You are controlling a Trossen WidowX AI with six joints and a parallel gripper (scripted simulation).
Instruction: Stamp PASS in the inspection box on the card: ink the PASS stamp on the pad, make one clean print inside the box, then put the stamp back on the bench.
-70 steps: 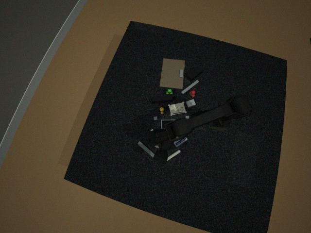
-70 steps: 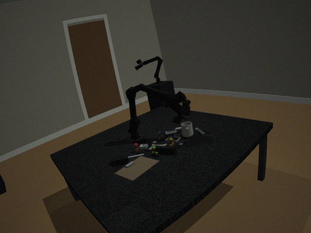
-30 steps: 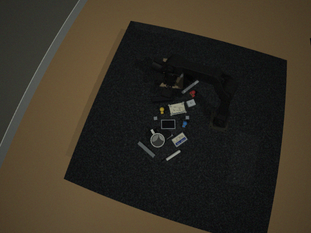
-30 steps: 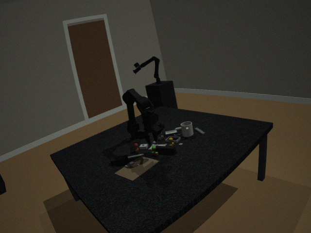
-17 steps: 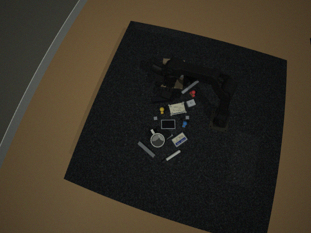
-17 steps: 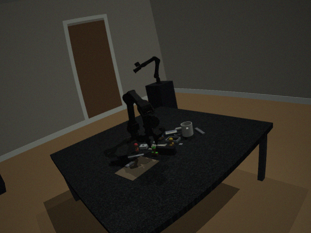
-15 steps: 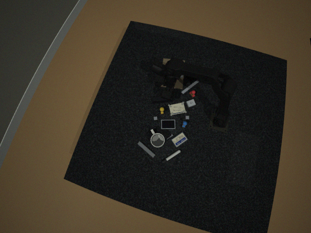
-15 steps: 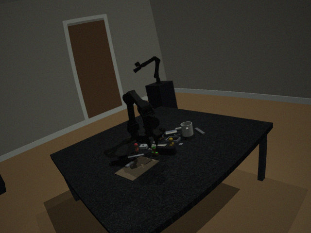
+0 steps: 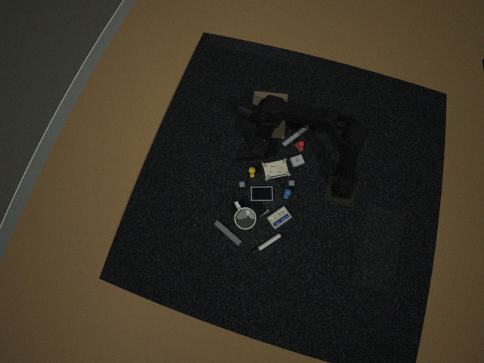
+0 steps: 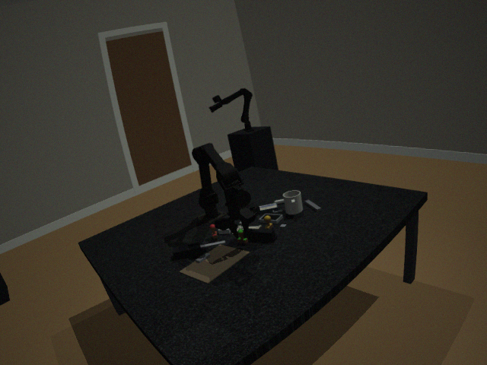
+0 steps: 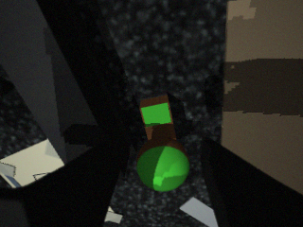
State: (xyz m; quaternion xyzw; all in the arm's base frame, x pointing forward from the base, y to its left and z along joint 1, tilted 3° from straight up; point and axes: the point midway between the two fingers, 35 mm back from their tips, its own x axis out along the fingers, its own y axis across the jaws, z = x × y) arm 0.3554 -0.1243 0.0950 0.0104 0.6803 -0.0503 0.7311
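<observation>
A green-knobbed stamp (image 9: pixel 264 141) (image 10: pixel 240 232) (image 11: pixel 163 167) stands upright on the bench. Its lettering is not readable. My gripper (image 11: pixel 162 141) is open and points down over this stamp, a dark finger to each side of the knob in the wrist view, with no contact visible. The cream card (image 9: pixel 275 169) (image 11: pixel 30 163) lies flat with taped corners; its box is too small to judge. A grey-rimmed tray with a dark inside (image 9: pixel 262 188), possibly the pad, lies beyond the card. Red (image 9: pixel 300 144), yellow (image 9: pixel 252 170) and blue (image 9: pixel 287 192) stamps stand around them.
A brown board (image 9: pixel 270 93) (image 10: pixel 208 271) (image 11: pixel 265 28) lies beside the green stamp. A grey bar (image 9: pixel 295 135) and a pale square block (image 9: pixel 296 160) lie near the red stamp. Farther off are a mug (image 9: pixel 245 218) (image 10: pixel 293 203), a blue-and-cream box (image 9: pixel 279 217) and a white marker (image 9: pixel 269 242).
</observation>
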